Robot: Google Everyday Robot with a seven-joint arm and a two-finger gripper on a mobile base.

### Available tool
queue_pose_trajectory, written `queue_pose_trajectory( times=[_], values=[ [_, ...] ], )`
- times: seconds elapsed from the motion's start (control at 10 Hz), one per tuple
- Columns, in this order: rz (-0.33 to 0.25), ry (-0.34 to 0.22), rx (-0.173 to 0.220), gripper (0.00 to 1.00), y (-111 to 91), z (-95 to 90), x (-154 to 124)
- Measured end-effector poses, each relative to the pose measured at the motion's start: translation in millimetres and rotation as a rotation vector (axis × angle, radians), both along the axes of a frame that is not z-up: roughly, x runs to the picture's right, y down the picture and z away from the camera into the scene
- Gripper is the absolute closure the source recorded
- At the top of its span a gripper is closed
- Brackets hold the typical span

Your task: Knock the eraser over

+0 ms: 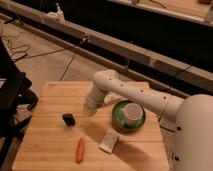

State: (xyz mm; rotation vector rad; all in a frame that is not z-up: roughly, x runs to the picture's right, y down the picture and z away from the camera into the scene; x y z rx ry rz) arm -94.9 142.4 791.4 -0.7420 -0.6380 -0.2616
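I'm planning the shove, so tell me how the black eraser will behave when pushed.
The eraser is a small, squat block, so it probably tips or slides rather than rolls. It looks light, so a gentle nudge from the gripper, just image-right of it, likely suffices. On the smooth wooden table it may skid first.

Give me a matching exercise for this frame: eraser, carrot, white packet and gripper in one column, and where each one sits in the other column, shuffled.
Things:
1. eraser
2. carrot
3. white packet
4. gripper

Places:
A. nearest the front edge of the wooden table, left of the packet
B. between the eraser and the green bowl
C. left of the gripper, behind the carrot
D. just in front of the green bowl

Pairs: 1-C, 2-A, 3-D, 4-B
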Motion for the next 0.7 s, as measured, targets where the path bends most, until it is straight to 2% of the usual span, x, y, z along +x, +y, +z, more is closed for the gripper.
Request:
queue_pose_trajectory(
  times=[0.4, 0.7],
  values=[
    [-0.004, -0.034, -0.008, 1.00, 6, 10.0, -15],
    [0.014, -0.072, -0.006, 1.00, 4, 14.4, -27]
  ],
)
